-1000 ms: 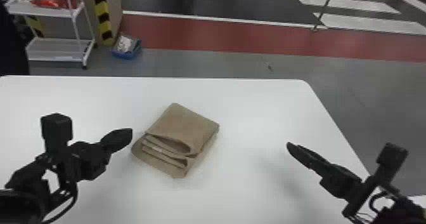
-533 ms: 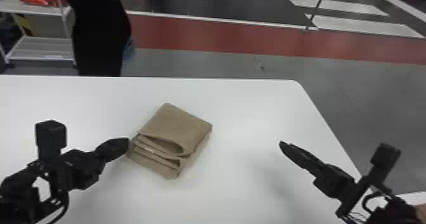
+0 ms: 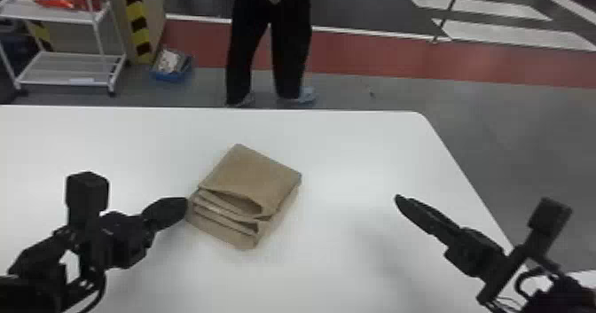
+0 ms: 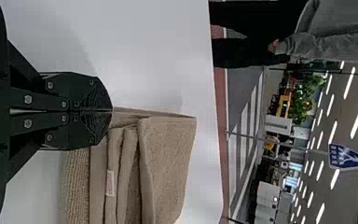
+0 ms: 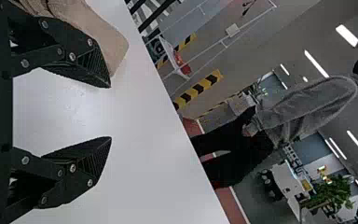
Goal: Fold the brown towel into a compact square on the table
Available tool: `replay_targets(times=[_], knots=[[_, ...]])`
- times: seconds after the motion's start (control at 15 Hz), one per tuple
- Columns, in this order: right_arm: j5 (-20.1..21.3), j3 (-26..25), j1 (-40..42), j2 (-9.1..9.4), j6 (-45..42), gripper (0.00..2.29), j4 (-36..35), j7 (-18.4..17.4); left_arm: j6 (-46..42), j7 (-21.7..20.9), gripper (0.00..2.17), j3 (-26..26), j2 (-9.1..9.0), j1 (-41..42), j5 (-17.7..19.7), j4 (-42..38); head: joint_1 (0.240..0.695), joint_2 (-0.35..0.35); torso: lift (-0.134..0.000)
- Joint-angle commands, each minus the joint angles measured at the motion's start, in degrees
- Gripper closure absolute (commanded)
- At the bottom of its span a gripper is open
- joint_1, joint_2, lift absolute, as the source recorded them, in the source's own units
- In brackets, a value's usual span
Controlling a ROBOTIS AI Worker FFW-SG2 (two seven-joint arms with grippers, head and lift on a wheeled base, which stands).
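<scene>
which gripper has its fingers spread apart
The right gripper, the one farther from the brown towel: there is a wide gap between its fingers, while those of the left gripper are closed together.

Two tools are hovering over one desk (image 3: 350, 148): one left tool (image 3: 185, 202) and one right tool (image 3: 399, 199). One towel (image 3: 255, 174) is lying between them, just beside the left one, and one tag (image 4: 110, 183) is showing on it. Beyond the left tool, one rack (image 3: 49, 20) is carrying two shelves (image 3: 57, 70), one box (image 3: 170, 75) is sitting, and one sign (image 4: 347, 156) is hanging.
</scene>
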Motion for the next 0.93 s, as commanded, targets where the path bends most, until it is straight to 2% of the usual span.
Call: replay_targets(times=[0.0,0.4,0.87], knots=[[-0.10,0.08,0.00,0.05,0.19,0.58,-0.05,0.00,2.39,-0.73,1.99,0.09,0.01,1.02,0.23,-1.31,0.695,-0.196,-0.124],[-0.27,0.69,-0.44,0.05,0.72,0.58,-0.05,0.00,3.62,-2.05,2.00,-0.35,-0.08,5.50,1.02,-5.96,0.695,-0.208,-0.124],[-1.15,1.75,-0.53,0.05,1.60,0.58,-0.05,-0.35,10.83,-3.72,2.00,-1.67,-0.08,10.07,2.69,-12.47,0.695,-0.238,-0.124]])
